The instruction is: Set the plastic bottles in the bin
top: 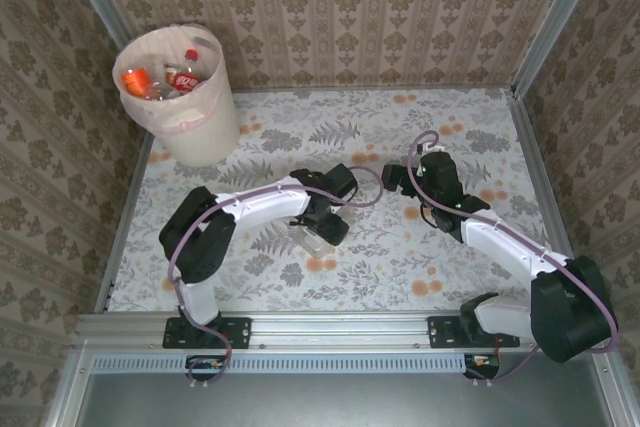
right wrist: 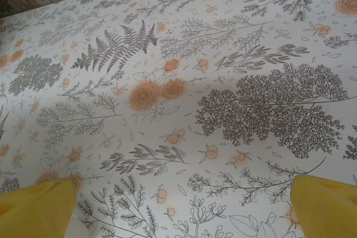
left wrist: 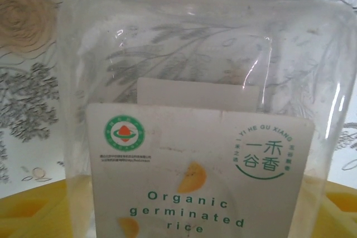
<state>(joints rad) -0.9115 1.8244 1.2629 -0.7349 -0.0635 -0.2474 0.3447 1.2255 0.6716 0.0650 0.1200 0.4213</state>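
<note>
The left gripper [left wrist: 184,211] hangs low over a clear bottle [left wrist: 184,82] lying on the flowered tablecloth [right wrist: 223,54]. The bottle sits between its yellow fingers [left wrist: 25,215], neck pointing away from it and a white label [left wrist: 201,165] reading "Organic germinated rice" facing the wrist. I cannot tell whether the fingers are pinching it or just flanking it. Just to that gripper's right, the right gripper [right wrist: 181,207] hovers over bare cloth, jaws spread wide with nothing between them. The bin [top: 205,137] stands well away, ahead and left of the left gripper, with several bottles [top: 180,77] inside.
</note>
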